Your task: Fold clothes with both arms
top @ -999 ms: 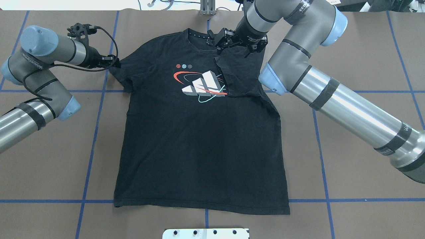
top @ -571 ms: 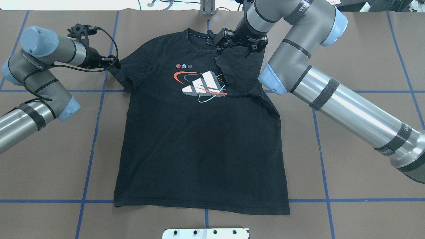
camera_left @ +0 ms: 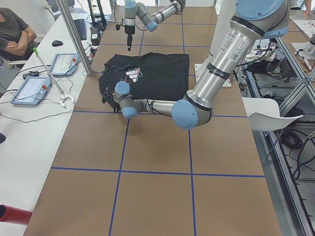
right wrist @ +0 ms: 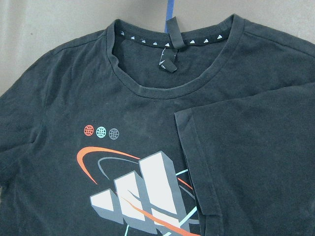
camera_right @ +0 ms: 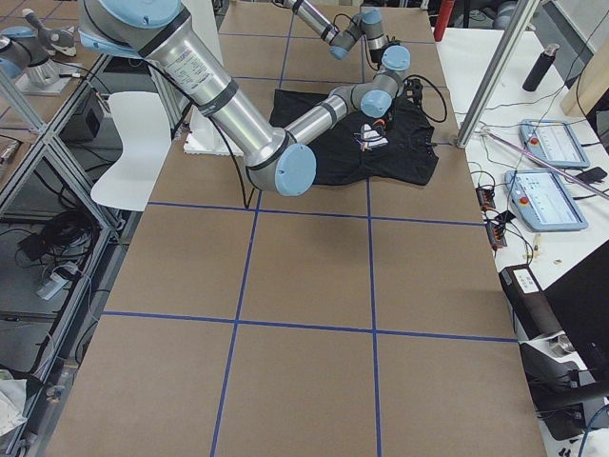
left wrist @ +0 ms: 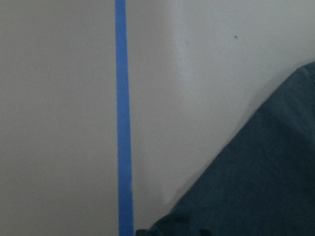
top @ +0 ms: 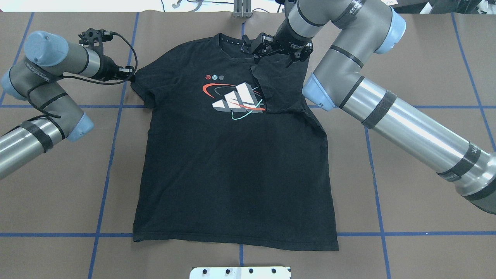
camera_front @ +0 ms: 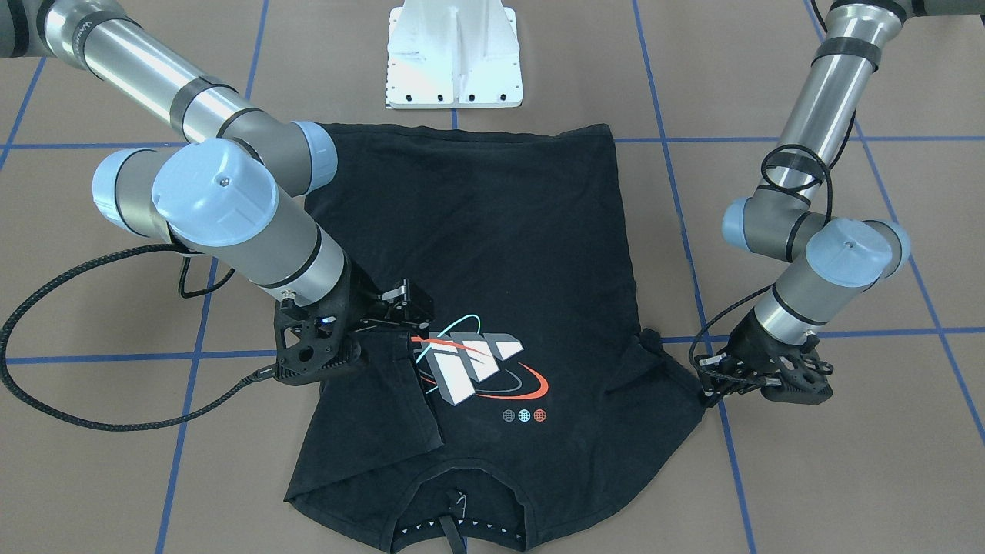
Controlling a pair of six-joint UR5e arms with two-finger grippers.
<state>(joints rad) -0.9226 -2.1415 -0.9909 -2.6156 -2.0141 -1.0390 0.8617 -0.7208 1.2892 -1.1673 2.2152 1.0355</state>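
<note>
The black T-shirt [top: 232, 174] lies flat and face up, collar at the far side; it also shows in the front view [camera_front: 500, 231]. Its right sleeve [top: 279, 85] is folded in over the chest and covers the edge of the graphic [top: 234, 99]. My right gripper [top: 254, 52] hovers by the collar and that folded sleeve, jaws apart and empty [camera_front: 412, 308]. My left gripper [top: 130, 73] sits at the outer corner of the left sleeve [camera_front: 677, 369], fingers close together and seemingly pinching the hem [camera_front: 706, 382]. The right wrist view shows collar and folded sleeve [right wrist: 256, 157].
The white bolted base plate [top: 240, 272] stands just before the shirt's hem. Blue tape lines [top: 112, 155] cross the brown table. A side bench with tablets [camera_left: 34, 88] and a seated person [camera_left: 12, 29] lies beyond the far edge. A white chair [camera_right: 133, 143] stands behind the robot.
My left gripper has closed further at the sleeve corner. The right gripper and the folded sleeve have stayed in place.
</note>
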